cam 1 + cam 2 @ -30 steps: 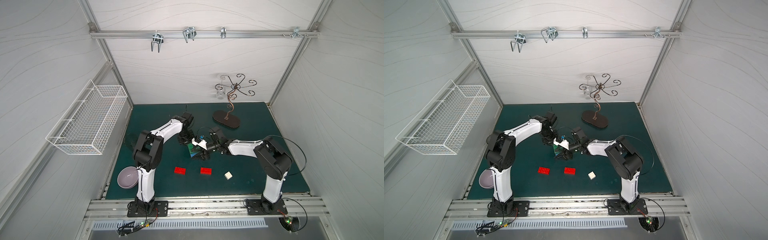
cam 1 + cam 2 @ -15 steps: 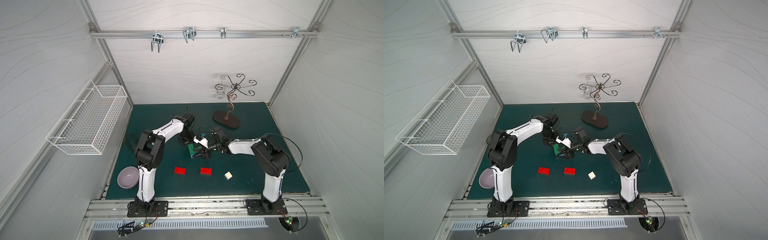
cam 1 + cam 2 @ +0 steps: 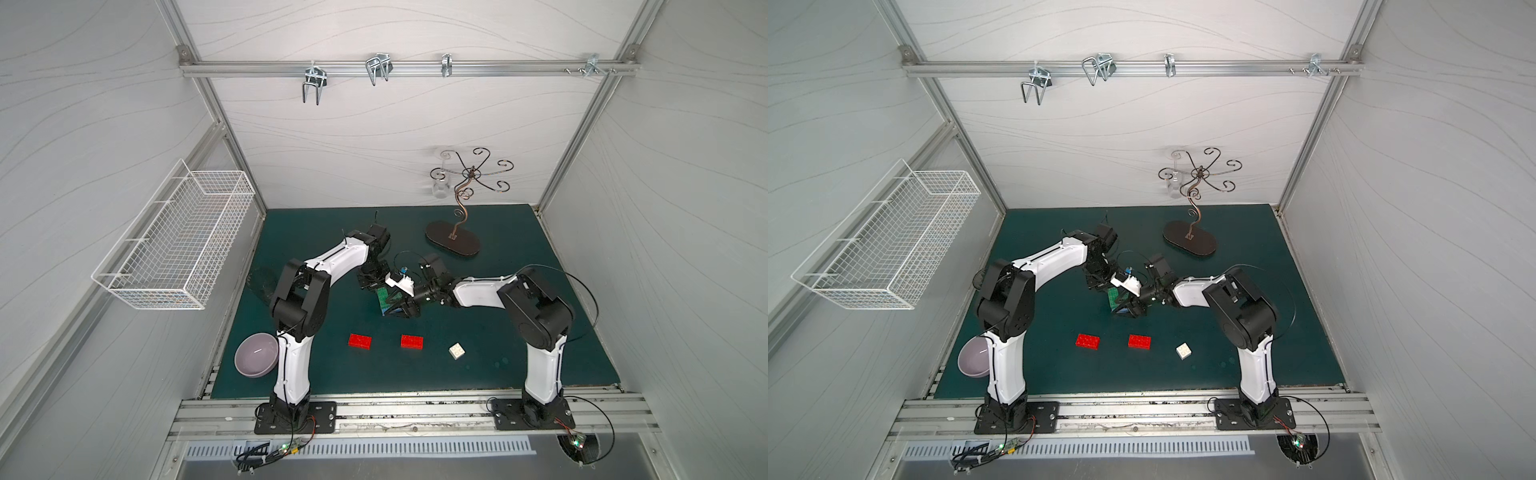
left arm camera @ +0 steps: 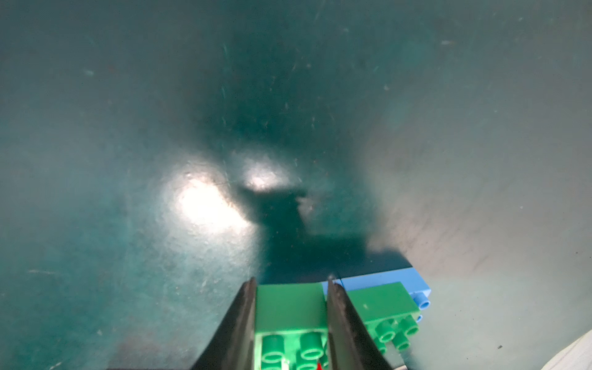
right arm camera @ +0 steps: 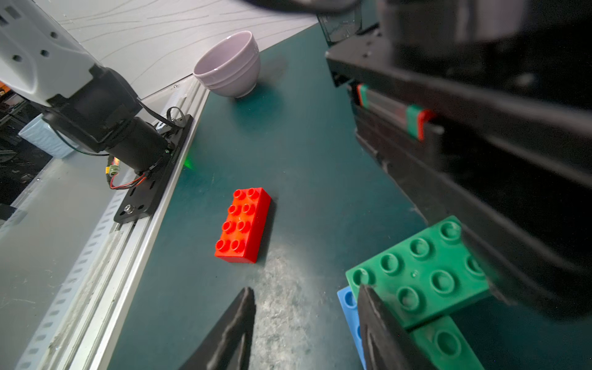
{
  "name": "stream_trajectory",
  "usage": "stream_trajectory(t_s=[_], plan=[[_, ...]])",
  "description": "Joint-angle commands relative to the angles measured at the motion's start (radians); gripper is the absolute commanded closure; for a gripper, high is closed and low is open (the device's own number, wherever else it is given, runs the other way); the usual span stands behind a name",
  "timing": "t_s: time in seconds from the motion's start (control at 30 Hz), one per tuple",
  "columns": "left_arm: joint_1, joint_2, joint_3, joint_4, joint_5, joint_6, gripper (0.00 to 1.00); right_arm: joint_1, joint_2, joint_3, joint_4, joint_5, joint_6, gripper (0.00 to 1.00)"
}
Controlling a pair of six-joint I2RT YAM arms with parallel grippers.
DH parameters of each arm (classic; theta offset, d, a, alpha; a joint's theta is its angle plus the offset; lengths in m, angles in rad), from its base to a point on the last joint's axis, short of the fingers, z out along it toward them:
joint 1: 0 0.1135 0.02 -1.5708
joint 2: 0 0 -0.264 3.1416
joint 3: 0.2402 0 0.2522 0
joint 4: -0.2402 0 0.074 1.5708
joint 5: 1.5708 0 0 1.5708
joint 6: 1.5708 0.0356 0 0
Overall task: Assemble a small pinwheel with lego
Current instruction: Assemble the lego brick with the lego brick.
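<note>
A small stack of joined green and blue lego [image 3: 384, 302] [image 3: 1113, 297] stands tilted at mid-table; it is the only built part of a pinwheel in view. My left gripper [image 4: 292, 282] [image 3: 373, 286] is shut on a green brick [image 4: 290, 307]. A second green brick [image 4: 381, 304] and a blue brick [image 4: 387, 282] sit right beside it. My right gripper [image 5: 305, 288] [image 3: 401, 308] is open and empty, with one finger against the stack's blue [image 5: 346, 302] and green [image 5: 419, 272] bricks. Two red bricks [image 3: 360, 341] [image 3: 412, 341] and a white brick [image 3: 456, 351] lie loose nearer the front.
A lilac bowl [image 3: 256, 354] [image 5: 229, 64] sits at the front left by the left arm's base. A dark wire stand [image 3: 453, 245] stands at the back right. A white wire basket [image 3: 174, 249] hangs on the left wall. One red brick [image 5: 242, 224] lies ahead of the right gripper.
My right gripper has edged a little toward the left gripper and the brick stack. The left gripper has kept its grip and place. The loose bricks have not moved.
</note>
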Motion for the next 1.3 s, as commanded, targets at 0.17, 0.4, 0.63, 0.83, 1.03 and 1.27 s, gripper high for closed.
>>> stream_trajectory(t_s=[0.17,0.4,0.63,0.83,1.03,1.27], plan=[[-0.01,0.029,0.043,-0.028,-0.014,0.017,1.0,0.0,-0.001,-0.004,-0.035,0.056,0.052,0.46],[-0.015,0.031,0.037,-0.024,-0.013,0.018,1.0,-0.021,0.04,0.079,-0.181,0.097,0.067,0.49],[-0.017,0.042,0.043,-0.024,-0.004,0.02,1.0,-0.011,0.05,0.037,-0.187,0.125,0.048,0.5],[-0.019,0.044,0.038,-0.025,0.0,0.02,1.0,0.006,0.06,0.024,-0.232,0.21,0.007,0.5],[-0.019,0.046,0.043,-0.023,0.005,0.02,1.0,0.014,0.078,0.043,-0.272,0.299,0.013,0.52],[-0.019,0.044,0.059,-0.034,0.008,0.023,1.0,0.023,0.025,-0.139,-0.079,0.31,0.022,0.54]])
